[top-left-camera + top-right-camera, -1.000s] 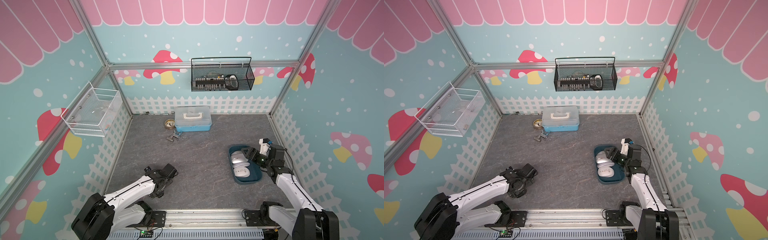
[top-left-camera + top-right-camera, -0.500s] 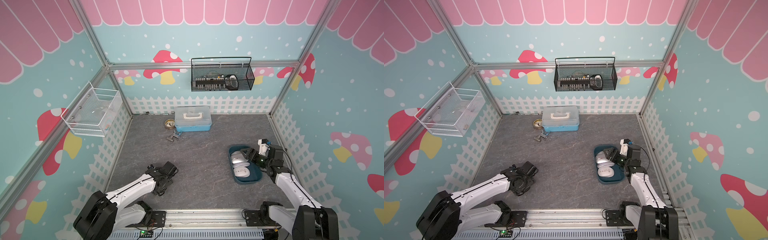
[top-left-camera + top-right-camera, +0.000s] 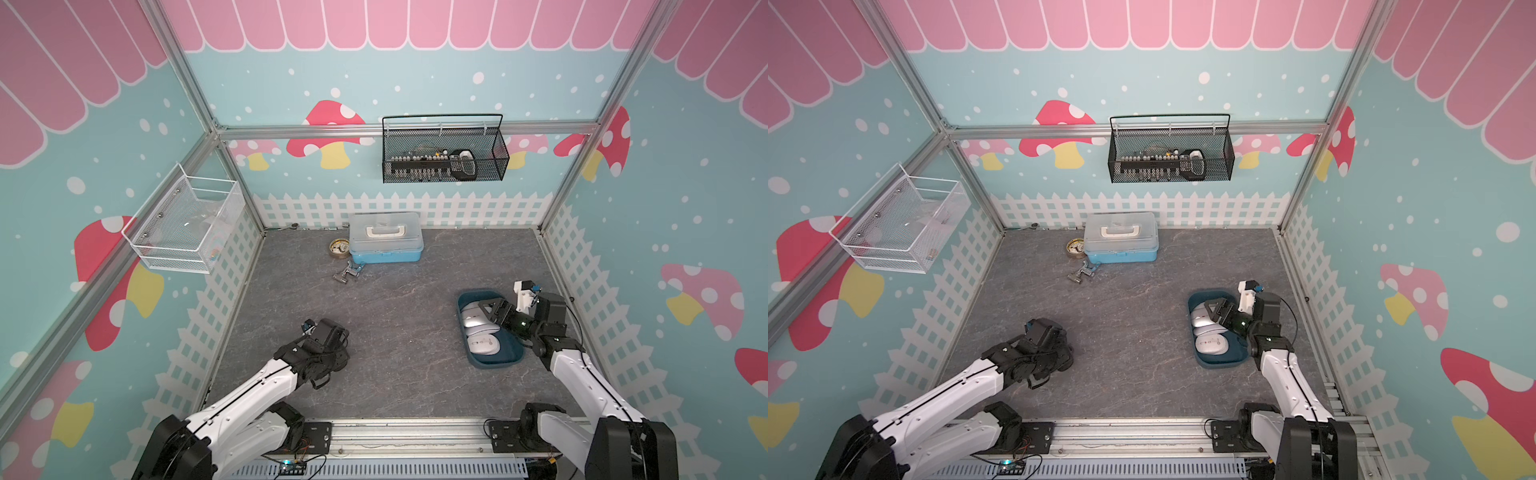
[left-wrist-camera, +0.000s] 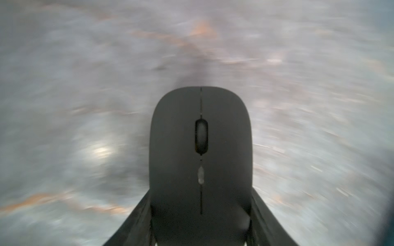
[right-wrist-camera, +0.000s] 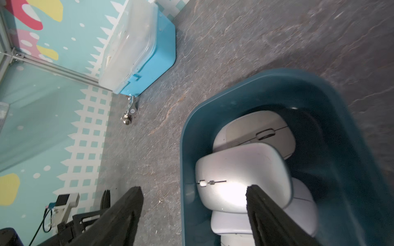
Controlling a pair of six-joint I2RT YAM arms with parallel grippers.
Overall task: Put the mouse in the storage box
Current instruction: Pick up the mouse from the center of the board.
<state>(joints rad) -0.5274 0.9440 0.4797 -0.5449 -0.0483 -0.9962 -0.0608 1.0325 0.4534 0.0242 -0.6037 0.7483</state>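
Note:
A black mouse (image 4: 200, 132) with a scroll wheel sits between the fingers of my left gripper (image 4: 200, 191), which is shut on its sides; the floor behind it is blurred. In both top views that gripper (image 3: 332, 358) (image 3: 1054, 358) is low over the front-left floor, and the mouse cannot be told apart from it. The storage box (image 3: 498, 365) (image 3: 1221, 365) (image 5: 185, 132), a dark teal tray, lies at the right with white mice (image 3: 484, 345) (image 5: 241, 174) inside. My right gripper (image 3: 492, 309) (image 5: 194, 188) hangs open over its far end, holding nothing.
A light-blue case (image 3: 385, 243) with a clear lid stands at the back wall, with a tape roll (image 3: 339, 247) and a small metal fitting (image 3: 348, 274) beside it. A black mesh basket (image 3: 444, 153) hangs on the back wall, a white wire basket (image 3: 187, 226) on the left wall.
My left gripper's jaws have shut on the black mouse and the arm has shifted slightly. The right arm has hardly moved.

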